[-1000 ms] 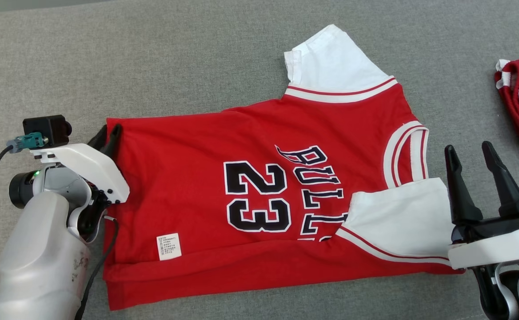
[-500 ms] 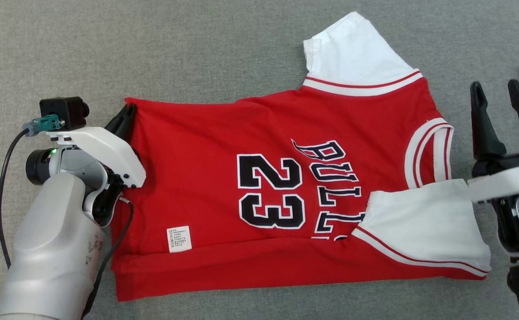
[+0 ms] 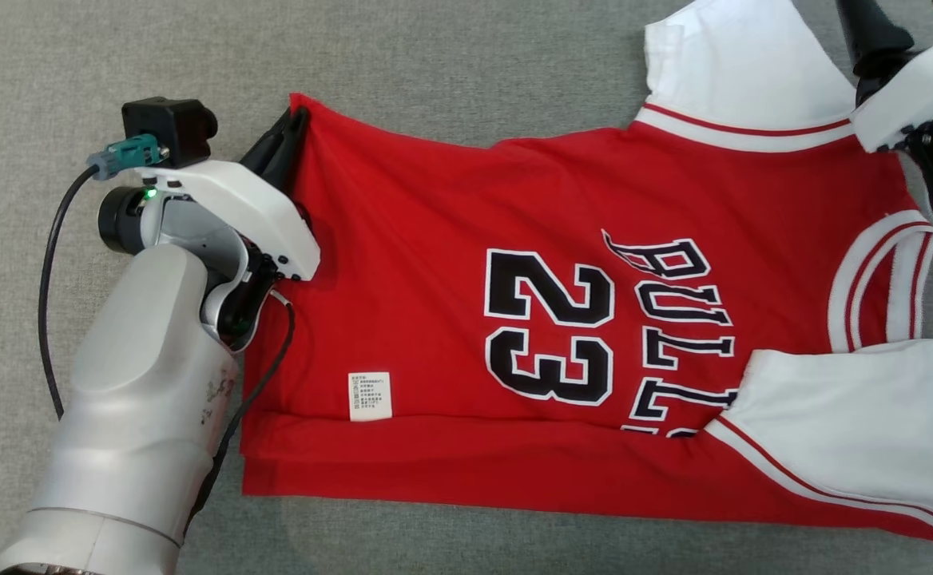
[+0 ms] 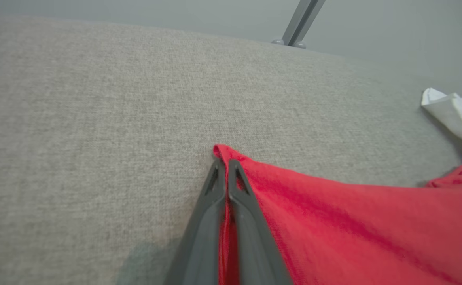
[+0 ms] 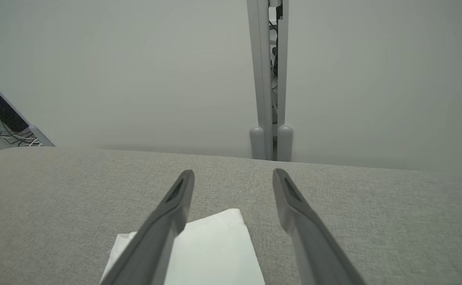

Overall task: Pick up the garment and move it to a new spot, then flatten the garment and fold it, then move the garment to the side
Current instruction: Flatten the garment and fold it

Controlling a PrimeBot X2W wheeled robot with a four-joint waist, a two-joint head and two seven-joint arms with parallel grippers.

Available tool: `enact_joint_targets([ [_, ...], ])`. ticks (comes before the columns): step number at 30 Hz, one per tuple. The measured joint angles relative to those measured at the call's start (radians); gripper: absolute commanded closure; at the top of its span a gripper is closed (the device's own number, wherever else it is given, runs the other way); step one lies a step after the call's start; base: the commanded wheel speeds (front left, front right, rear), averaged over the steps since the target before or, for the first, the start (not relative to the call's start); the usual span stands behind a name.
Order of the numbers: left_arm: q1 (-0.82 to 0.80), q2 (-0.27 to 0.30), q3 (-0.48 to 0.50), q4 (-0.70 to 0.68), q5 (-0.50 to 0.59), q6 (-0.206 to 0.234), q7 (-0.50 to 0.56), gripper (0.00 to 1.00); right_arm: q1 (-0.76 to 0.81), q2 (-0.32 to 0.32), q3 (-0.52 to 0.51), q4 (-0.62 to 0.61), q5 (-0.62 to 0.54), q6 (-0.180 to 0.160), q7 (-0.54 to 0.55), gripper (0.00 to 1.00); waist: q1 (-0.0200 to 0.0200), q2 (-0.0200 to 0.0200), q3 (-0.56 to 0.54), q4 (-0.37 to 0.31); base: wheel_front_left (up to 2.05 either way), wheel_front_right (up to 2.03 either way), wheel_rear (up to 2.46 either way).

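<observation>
Garment: red jersey with white sleeves and the numeral 23, spread flat across the centre and right of the head view on the grey fabric surface. White label at lower centre-left.
Left end effector: fingers pressed together, pinching the garment's red corner, upper left.
Right end effector: fingers spread, empty, over one white sleeve, upper right.
</observation>
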State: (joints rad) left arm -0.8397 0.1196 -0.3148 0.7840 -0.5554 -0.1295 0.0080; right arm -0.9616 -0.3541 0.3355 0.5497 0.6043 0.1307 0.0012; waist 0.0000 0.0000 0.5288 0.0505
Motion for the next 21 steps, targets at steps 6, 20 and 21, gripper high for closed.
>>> enact_joint_targets([
  [6, -0.047, -0.030, -0.036, -0.002, -0.020, -0.001, -0.029, 1.00, -0.156, -0.047, 0.116, 0.149, 0.046, 0.000, 0.115, 0.00, 0.0000, 0.0000, 0.049, 0.054, 0.00, 0.00, 0.00],
  [20, -0.092, -0.038, -0.103, 0.019, -0.082, -0.003, -0.087, 1.00, -0.277, -0.101, 0.303, 0.276, 0.155, 0.000, 0.291, 0.58, 0.0000, 0.0000, 0.094, 0.096, 0.00, 0.00, 0.00],
  [21, -0.093, -0.037, -0.107, 0.020, -0.086, -0.003, -0.088, 1.00, -0.282, -0.105, 0.312, 0.277, 0.160, 0.000, 0.293, 0.88, 0.0000, 0.0000, 0.094, 0.096, 0.00, 0.00, 0.00],
])
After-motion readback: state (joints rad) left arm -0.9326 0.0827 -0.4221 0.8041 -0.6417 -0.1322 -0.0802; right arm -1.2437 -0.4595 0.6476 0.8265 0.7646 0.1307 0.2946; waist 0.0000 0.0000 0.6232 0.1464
